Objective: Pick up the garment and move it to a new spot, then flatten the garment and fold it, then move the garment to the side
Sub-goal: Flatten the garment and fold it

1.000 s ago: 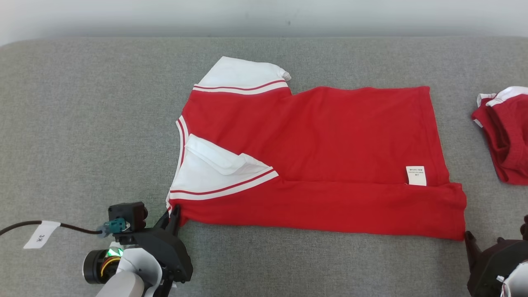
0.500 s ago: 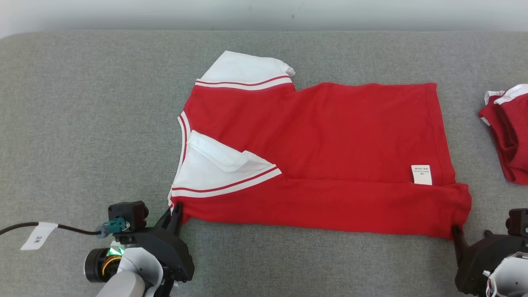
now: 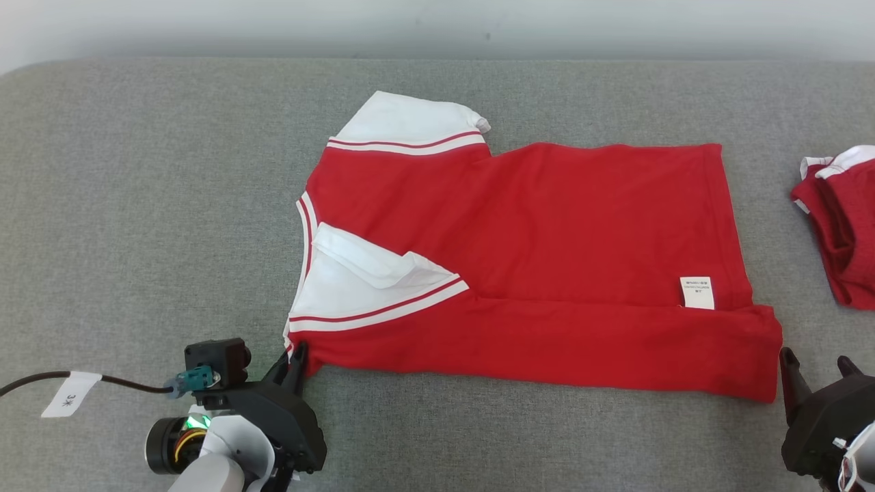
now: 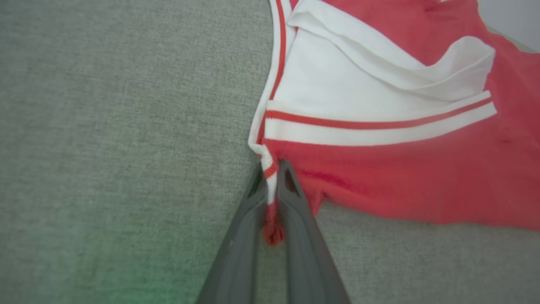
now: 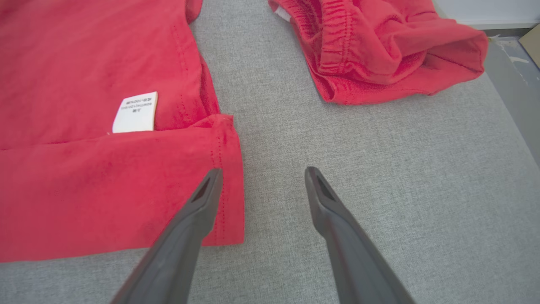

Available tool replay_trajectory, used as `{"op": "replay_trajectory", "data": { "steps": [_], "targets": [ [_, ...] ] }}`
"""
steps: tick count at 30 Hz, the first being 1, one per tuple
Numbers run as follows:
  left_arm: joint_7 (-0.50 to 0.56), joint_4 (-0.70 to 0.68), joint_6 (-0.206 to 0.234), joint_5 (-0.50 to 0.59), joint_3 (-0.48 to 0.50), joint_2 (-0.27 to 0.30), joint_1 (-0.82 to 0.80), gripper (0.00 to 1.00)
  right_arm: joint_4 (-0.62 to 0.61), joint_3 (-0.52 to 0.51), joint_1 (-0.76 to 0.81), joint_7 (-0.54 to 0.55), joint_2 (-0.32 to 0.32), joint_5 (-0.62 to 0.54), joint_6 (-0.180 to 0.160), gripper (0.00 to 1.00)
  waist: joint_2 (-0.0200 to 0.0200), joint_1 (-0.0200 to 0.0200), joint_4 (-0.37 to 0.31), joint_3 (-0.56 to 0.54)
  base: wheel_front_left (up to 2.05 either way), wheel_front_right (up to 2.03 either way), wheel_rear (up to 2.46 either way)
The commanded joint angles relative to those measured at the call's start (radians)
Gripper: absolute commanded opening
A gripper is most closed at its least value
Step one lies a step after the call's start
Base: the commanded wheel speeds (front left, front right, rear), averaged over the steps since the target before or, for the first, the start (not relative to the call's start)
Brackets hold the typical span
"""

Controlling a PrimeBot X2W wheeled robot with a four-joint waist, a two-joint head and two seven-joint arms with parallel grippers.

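Garment (image 3: 547,225) is laid flat on grey padding (image 3: 137,205), near edge folded over. Its collar-side corner is pinched by the left gripper (image 3: 299,350); the right gripper (image 3: 815,360) is spread, grasping nothing, at the hem corner. A one-sided pull is judged likely to skew the fold.

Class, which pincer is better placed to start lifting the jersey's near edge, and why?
Left. The left pincer is shut on the jersey at its striped corner; the right pincer stands open at the hem, gripping nothing.

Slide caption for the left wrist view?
Left end effector shut on the striped-trim corner of the red garment, lying on the grey surface.
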Motion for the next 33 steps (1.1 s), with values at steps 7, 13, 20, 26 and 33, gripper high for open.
{"op": "replay_trajectory", "data": {
  "steps": [7, 13, 20, 26, 33],
  "targets": [
    [0.012, 0.007, 0.001, -0.014, -0.014, -0.005, 0.024, 0.00, 0.007, 0.040, 0.013, 0.043, 0.001, 0.026, -0.002, 1.00, 0.0000, -0.0001, -0.006, 0.005, 0.00, 0.00, 0.00],
    [0.011, 0.010, -0.002, -0.015, -0.019, -0.006, 0.017, 0.00, 0.102, 0.056, -0.020, 0.036, 0.001, 0.013, -0.002, 1.00, 0.0000, -0.0001, 0.006, 0.011, 0.00, 0.00, 0.00],
    [0.003, 0.015, 0.002, -0.016, -0.016, 0.000, 0.009, 0.00, 0.231, 0.092, -0.070, 0.007, 0.004, 0.039, -0.002, 1.00, 0.0000, -0.0001, 0.015, 0.018, 0.00, 0.00, 0.00],
    [0.001, 0.020, 0.004, -0.019, -0.016, -0.002, 0.012, 0.00, 0.284, 0.104, -0.074, 0.028, 0.008, 0.048, 0.000, 0.02, 0.0000, -0.0001, 0.018, 0.017, 0.00, 0.00, 0.00],
    [0.011, 0.015, -0.001, -0.034, -0.020, 0.000, 0.037, 0.00, 0.263, 0.072, -0.060, 0.014, 0.003, 0.041, -0.002, 0.00, 0.0000, -0.0001, 0.014, -0.001, 0.00, 0.00, 0.00]
  ]
}}
